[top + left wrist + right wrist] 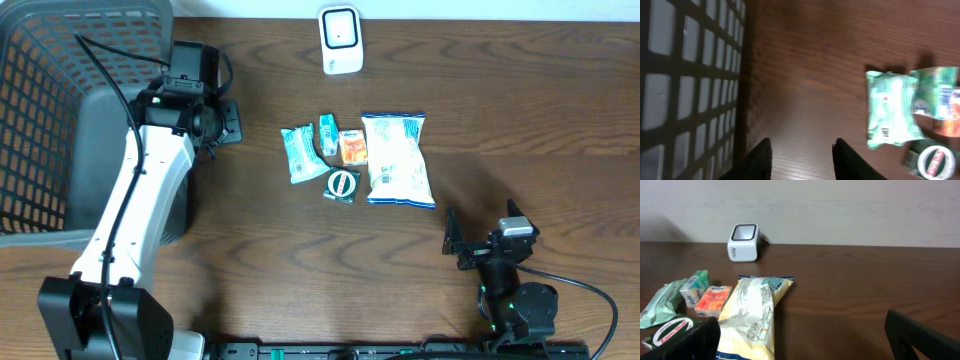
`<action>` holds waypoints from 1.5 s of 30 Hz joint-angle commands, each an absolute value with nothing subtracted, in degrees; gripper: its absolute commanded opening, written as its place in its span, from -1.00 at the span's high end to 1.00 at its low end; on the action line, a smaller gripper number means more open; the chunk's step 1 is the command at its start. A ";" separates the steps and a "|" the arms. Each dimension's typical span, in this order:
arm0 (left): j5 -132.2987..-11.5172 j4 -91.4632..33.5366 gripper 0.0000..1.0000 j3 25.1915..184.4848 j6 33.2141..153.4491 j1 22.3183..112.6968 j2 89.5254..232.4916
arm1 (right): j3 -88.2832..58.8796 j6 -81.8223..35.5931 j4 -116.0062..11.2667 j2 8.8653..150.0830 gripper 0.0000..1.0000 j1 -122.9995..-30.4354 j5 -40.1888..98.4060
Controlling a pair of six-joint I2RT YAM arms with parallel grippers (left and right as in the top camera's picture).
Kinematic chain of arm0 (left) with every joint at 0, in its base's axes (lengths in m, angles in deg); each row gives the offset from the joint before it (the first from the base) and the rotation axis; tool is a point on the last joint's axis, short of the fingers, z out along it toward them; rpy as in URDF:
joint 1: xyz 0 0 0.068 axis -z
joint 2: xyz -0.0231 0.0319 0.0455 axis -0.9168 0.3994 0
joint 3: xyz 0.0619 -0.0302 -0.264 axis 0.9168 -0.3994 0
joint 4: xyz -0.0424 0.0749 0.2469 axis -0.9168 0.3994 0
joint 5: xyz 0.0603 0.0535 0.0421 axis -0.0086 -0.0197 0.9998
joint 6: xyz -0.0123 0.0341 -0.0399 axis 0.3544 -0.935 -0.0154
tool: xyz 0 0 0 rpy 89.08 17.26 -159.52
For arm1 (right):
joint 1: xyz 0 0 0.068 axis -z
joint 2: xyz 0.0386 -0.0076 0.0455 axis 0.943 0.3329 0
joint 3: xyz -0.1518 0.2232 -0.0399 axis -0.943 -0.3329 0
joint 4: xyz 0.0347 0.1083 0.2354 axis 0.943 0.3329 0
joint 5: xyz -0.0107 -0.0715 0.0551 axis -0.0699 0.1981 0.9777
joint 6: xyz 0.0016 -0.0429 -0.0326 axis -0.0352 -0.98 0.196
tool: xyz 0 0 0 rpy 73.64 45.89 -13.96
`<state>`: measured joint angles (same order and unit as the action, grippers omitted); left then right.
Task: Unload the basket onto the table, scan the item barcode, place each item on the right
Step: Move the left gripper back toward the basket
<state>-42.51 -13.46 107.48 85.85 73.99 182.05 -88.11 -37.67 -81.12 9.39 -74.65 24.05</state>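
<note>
Several snack items lie in a cluster mid-table: a teal packet [300,153], a small green packet [328,133], an orange packet [352,147], a large white-and-blue bag [398,158] and a dark packet with a round label [341,185]. A white scanner [341,40] stands at the far edge. My left gripper [232,120] hovers left of the cluster, beside the basket; in the left wrist view its jaws [801,155] stand partly apart over bare wood, and the teal packet [890,112] lies to their right. My right gripper [450,240] is open, raised at the front right, holding nothing.
A dark mesh basket [40,120] fills the left side, its wall [685,85] close beside my left fingers. In the right wrist view the large bag [752,317] lies just ahead of the left finger, with the scanner [744,242] beyond it against a pale wall.
</note>
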 commanded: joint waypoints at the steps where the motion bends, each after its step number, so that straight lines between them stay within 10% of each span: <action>1: -38.18 -13.04 0.30 108.58 85.58 72.24 181.08 | -88.22 -37.30 -80.93 9.08 -0.99 -75.00 24.01; 45: -44.32 -24.84 0.29 108.55 85.30 59.23 181.19 | -88.22 -37.30 -80.93 9.08 -0.99 -75.00 24.01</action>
